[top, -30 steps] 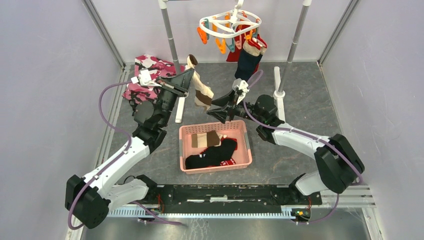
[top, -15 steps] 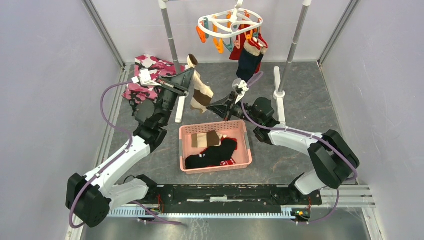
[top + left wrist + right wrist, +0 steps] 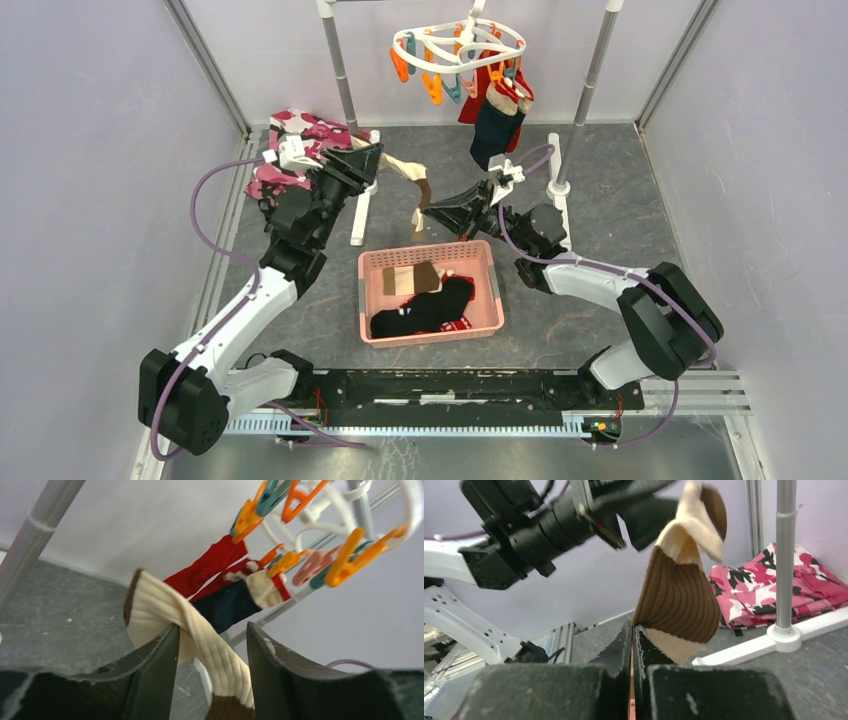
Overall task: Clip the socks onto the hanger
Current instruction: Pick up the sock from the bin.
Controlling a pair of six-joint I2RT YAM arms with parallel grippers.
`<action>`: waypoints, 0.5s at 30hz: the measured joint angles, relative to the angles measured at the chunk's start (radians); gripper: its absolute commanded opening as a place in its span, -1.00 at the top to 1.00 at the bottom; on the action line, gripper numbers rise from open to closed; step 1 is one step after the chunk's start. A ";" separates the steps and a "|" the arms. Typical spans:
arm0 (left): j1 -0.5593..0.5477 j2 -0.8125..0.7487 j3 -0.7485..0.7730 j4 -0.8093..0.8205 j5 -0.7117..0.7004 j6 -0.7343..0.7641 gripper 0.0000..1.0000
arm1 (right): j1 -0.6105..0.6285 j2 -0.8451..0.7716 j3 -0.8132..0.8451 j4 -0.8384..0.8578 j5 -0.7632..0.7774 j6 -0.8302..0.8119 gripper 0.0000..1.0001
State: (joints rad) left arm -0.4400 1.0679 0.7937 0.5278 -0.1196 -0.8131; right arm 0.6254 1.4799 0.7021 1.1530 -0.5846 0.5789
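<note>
The right claw [image 3: 632,630] was pinched together on the brown edge of a cream-and-brown sock [image 3: 679,600], held above the worktop [image 3: 600,220]. The sock's other end lay between the parted fingers of the left claw [image 3: 211,630]. Behind them, the hanger [image 3: 460,45] carried red and navy socks [image 3: 497,110]. Other socks [image 3: 425,308] lay in a pink basket [image 3: 366,300].

left hand [image 3: 210,630] raised, jaws apart; right hand [image 3: 631,627] raised facing it, jaws pressed together.
</note>
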 measured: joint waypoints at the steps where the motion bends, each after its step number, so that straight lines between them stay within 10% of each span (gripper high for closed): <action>1: 0.003 0.003 0.000 -0.027 0.008 0.014 -0.25 | -0.006 0.005 0.000 0.027 -0.005 0.022 1.00; 15: 0.007 -0.113 -0.069 -0.266 0.120 0.287 -0.71 | -0.072 0.140 0.000 0.298 -0.028 0.398 1.00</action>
State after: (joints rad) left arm -0.4328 0.9550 0.7250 0.2619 0.0006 -0.5259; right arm 0.5533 1.6199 0.7025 1.4506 -0.6128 0.9768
